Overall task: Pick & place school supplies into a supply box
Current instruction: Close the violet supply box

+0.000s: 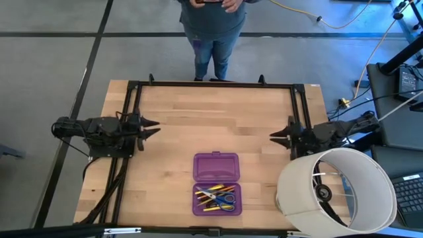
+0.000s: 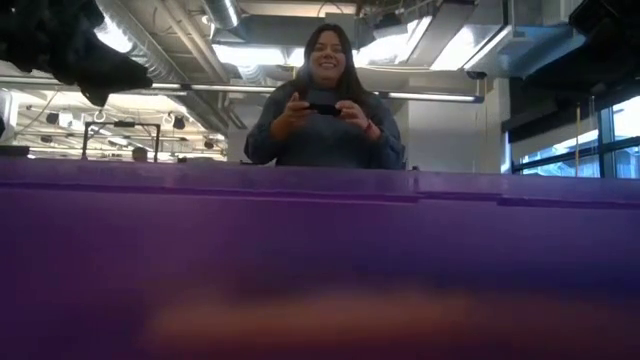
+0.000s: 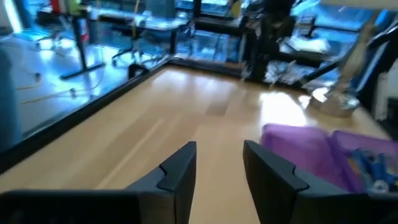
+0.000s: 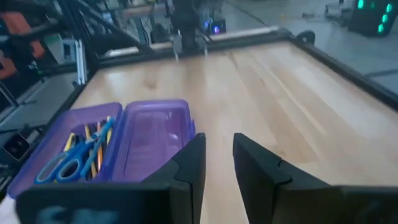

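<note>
The purple pencil case (image 1: pixel 215 184) is lying open at the near middle of the wooden surface (image 1: pixel 172 132), pencils, pens and scissors (image 1: pixel 218 197) sitting in its near half. The left gripper (image 1: pixel 153 127) and right gripper (image 1: pixel 275 136) are hovering at opposite sides, fingers parted, grasping nothing

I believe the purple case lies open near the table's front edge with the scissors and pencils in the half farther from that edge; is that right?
Not quite: the scissors and pencils lie in the half nearer the front edge, and the farther half holds nothing, as the high view shows. The rest stands: the purple case does lie open near the table's front edge.
</note>
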Motion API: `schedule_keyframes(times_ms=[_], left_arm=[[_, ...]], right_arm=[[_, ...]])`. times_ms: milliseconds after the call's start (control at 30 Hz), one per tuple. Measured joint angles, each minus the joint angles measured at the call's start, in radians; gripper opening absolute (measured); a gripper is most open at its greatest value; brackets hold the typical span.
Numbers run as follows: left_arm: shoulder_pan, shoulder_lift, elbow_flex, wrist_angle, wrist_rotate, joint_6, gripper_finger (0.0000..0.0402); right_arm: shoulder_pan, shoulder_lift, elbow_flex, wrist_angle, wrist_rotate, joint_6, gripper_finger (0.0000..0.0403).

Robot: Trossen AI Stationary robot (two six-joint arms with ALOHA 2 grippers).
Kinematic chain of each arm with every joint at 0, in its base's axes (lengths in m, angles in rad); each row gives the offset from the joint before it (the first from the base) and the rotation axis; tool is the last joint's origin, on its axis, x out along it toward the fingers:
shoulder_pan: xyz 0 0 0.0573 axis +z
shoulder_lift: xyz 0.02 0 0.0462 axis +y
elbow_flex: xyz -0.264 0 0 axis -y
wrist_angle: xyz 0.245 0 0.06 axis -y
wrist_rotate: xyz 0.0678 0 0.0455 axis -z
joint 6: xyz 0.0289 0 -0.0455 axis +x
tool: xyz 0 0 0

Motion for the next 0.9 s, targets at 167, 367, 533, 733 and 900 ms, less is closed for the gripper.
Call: schedule_keyframes(times_ms=[167,367,533,733,900], left_arm=[[0.0,0.004,-0.002,-0.01,-0.064,0.001,0.0127],[0.0,0.007,-0.002,-0.017,-0.068,-0.005,0.0127],[0.0,0.01,-0.002,-0.017,-0.068,-0.006,0.0127],[0.0,0.01,-0.002,-0.016,-0.068,-0.007,0.0127],[0.0,0.01,-0.002,-0.016,-0.068,-0.007,0.0127]], right_arm=[[0.0,-0.151,-0.054,-0.008,-0.003,-0.003,0.0087],[-0.001,-0.155,-0.106,0.022,-0.005,-0.003,0.0087],[-0.001,-0.157,-0.119,0.003,-0.003,-0.049,0.0087],[-0.001,-0.157,-0.119,-0.001,0.008,-0.136,0.0087],[-0.001,-0.157,-0.119,-0.01,0.035,-0.137,0.0087]])
